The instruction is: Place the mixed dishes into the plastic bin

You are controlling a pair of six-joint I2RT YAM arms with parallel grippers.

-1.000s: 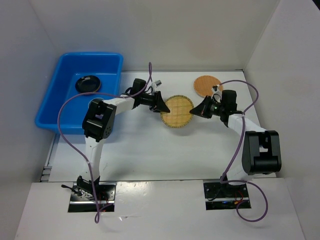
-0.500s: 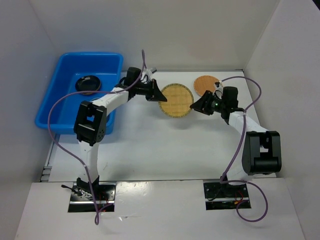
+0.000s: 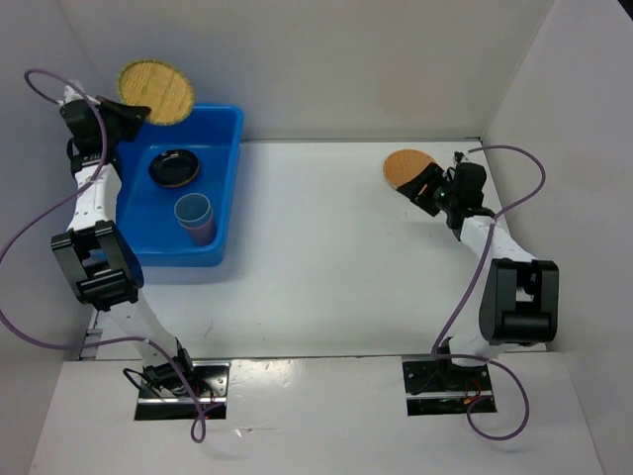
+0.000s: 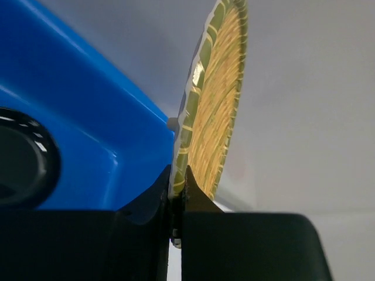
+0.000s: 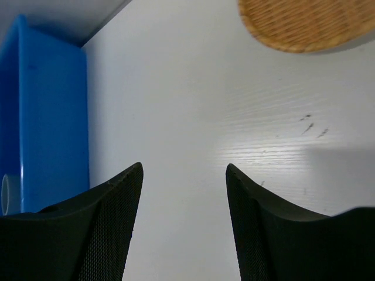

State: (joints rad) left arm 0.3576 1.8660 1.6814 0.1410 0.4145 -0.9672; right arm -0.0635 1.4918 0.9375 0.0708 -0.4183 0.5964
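**Release could miss**

Left gripper (image 4: 177,186) pinches a woven disc (image 4: 217,111) by its edge, above the far-left corner of the blue bin (image 3: 218,148) — let go here, it may catch the rim and fall outside. Right gripper (image 5: 184,170) gapes empty beside the second disc (image 5: 304,23).

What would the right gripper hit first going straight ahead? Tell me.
Probably the bare table; the right gripper frames it between open jaws. The disc lies right of that line, the bin far left; depth is unclear.
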